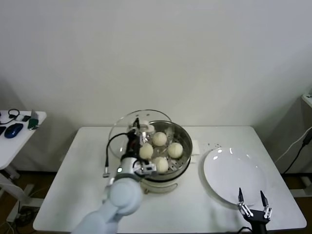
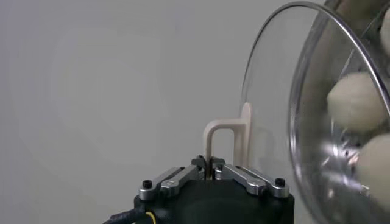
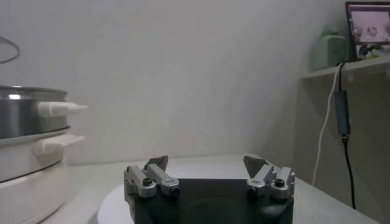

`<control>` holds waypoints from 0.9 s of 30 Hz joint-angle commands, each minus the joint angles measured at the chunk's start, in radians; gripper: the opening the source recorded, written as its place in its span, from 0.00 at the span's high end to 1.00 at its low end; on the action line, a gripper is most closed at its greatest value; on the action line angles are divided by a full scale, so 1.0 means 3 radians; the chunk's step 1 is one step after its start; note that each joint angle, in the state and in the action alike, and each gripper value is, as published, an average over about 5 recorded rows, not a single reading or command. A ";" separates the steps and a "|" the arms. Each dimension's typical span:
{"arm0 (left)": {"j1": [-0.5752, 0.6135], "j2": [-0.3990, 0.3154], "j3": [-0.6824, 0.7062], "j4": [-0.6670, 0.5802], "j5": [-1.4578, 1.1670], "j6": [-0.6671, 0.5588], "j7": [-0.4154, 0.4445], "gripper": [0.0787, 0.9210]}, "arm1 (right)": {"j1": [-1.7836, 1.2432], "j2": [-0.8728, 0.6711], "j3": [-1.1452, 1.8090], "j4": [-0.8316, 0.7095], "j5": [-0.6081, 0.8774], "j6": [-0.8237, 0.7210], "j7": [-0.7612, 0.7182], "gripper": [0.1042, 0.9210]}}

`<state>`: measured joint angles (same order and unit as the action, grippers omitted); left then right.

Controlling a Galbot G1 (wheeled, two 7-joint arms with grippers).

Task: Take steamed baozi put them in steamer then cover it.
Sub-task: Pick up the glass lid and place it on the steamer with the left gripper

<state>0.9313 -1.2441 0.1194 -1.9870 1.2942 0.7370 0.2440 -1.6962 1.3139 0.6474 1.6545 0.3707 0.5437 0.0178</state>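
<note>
The steel steamer point(image 1: 181, 133) sits on a white cooker base in the middle of the table. Several cream-white baozi point(image 1: 160, 139) lie inside it; some show in the left wrist view point(image 2: 356, 102). My left gripper point(image 1: 139, 127) is shut on the whitish handle point(image 2: 226, 140) of the clear glass cover point(image 1: 122, 129) and holds the cover tilted on edge at the steamer's left rim. In the left wrist view the cover point(image 2: 274, 103) stands beside the steamer point(image 2: 317, 176). My right gripper point(image 1: 253, 200) is open and empty at the table's front right.
A flat white plate point(image 1: 234, 175) lies right of the steamer, under my right gripper point(image 3: 207, 173). The cooker's side handles point(image 3: 61, 109) show in the right wrist view. A side table point(image 1: 19, 124) with small items stands at the far left.
</note>
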 commanded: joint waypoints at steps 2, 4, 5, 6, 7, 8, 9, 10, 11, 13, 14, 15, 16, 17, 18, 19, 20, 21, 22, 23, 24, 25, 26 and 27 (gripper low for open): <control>-0.0151 -0.0805 0.0351 0.0436 0.0608 0.0161 0.0165 0.93 | 0.0071 0.0004 -0.0007 -0.0119 0.0034 0.0021 -0.0001 0.12; -0.0143 -0.0857 0.0357 0.0487 0.0639 0.0159 0.0131 0.93 | 0.0073 0.0004 -0.0002 -0.0125 0.0034 0.0024 -0.0001 0.12; -0.0133 -0.0874 0.0356 0.0511 0.0653 0.0156 0.0113 0.93 | 0.0073 0.0004 0.0003 -0.0125 0.0036 0.0027 -0.0001 0.12; -0.0118 -0.0886 0.0353 0.0534 0.0672 0.0152 0.0098 0.93 | 0.0071 0.0004 0.0007 -0.0124 0.0038 0.0029 -0.0001 0.12; -0.0102 -0.0893 0.0349 0.0552 0.0695 0.0147 0.0087 0.93 | 0.0070 0.0003 0.0011 -0.0123 0.0040 0.0032 -0.0001 0.12; -0.0083 -0.0897 0.0344 0.0569 0.0718 0.0141 0.0078 0.93 | 0.0068 0.0002 0.0015 -0.0122 0.0042 0.0035 -0.0001 0.12; -0.0060 -0.0900 0.0336 0.0585 0.0742 0.0136 0.0072 0.93 | 0.0067 0.0001 0.0018 -0.0123 0.0045 0.0037 0.0000 0.12; -0.0039 -0.0901 0.0327 0.0598 0.0764 0.0130 0.0068 0.93 | 0.0067 -0.0001 0.0020 -0.0126 0.0046 0.0039 0.0000 0.12; -0.0018 -0.0902 0.0317 0.0608 0.0787 0.0123 0.0064 0.93 | 0.0067 -0.0002 0.0022 -0.0129 0.0046 0.0041 0.0000 0.12; 0.0033 -0.0906 0.0290 0.0620 0.0844 0.0107 0.0063 0.93 | 0.0069 -0.0003 0.0024 -0.0138 0.0047 0.0043 0.0001 0.12; 0.0055 -0.0908 0.0278 0.0625 0.0872 0.0099 0.0064 0.93 | 0.0070 -0.0002 0.0023 -0.0142 0.0046 0.0044 0.0001 0.12; 0.0081 -0.0912 0.0264 0.0629 0.0908 0.0089 0.0065 0.93 | 0.0072 -0.0001 0.0022 -0.0145 0.0044 0.0045 0.0000 0.12; 0.0105 -0.0918 0.0251 0.0636 0.0940 0.0079 0.0065 0.93 | 0.0074 0.0001 0.0020 -0.0148 0.0043 0.0045 0.0000 0.12; 0.0126 -0.0923 0.0241 0.0643 0.0963 0.0070 0.0063 0.93 | 0.0076 0.0002 0.0018 -0.0150 0.0041 0.0046 0.0000 0.12; 0.0149 -0.0929 0.0229 0.0651 0.0990 0.0061 0.0058 0.93 | 0.0078 0.0004 0.0016 -0.0150 0.0039 0.0046 0.0000 0.12; 0.0169 -0.0934 0.0219 0.0658 0.1016 0.0052 0.0054 0.93 | 0.0079 0.0005 0.0016 -0.0150 0.0037 0.0046 -0.0001 0.12; 0.0186 -0.0937 0.0211 0.0664 0.1032 0.0045 0.0050 0.93 | 0.0079 0.0006 0.0015 -0.0149 0.0035 0.0047 -0.0002 0.12; 0.0201 -0.0938 0.0203 0.0669 0.1048 0.0038 0.0045 0.93 | 0.0078 0.0006 0.0015 -0.0147 0.0034 0.0048 -0.0002 0.12; 0.0216 -0.0938 0.0193 0.0675 0.1069 0.0027 0.0034 0.93 | 0.0077 0.0006 0.0015 -0.0146 0.0032 0.0049 -0.0003 0.12; 0.0227 -0.0937 0.0183 0.0680 0.1087 0.0016 0.0023 0.93 | 0.0075 0.0005 0.0016 -0.0145 0.0031 0.0051 -0.0003 0.12; 0.0237 -0.0935 0.0174 0.0684 0.1098 0.0008 0.0013 0.93 | 0.0073 0.0005 0.0016 -0.0143 0.0031 0.0053 -0.0004 0.12; 0.0245 -0.0934 0.0167 0.0688 0.1108 0.0001 0.0005 0.93 | 0.0071 0.0004 0.0017 -0.0142 0.0031 0.0053 -0.0004 0.12; 0.0251 -0.0933 0.0161 0.0692 0.1115 -0.0004 -0.0001 0.93 | 0.0069 0.0003 0.0018 -0.0142 0.0031 0.0055 -0.0004 0.12; 0.0257 -0.0934 0.0159 0.0694 0.1117 -0.0004 -0.0001 0.93 | 0.0067 0.0003 0.0018 -0.0142 0.0032 0.0056 -0.0004 0.12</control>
<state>0.9788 -1.5006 0.1738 -1.8011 1.5673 0.7364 0.2549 -1.6762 1.3148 0.6519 1.6149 0.3795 0.5591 0.0176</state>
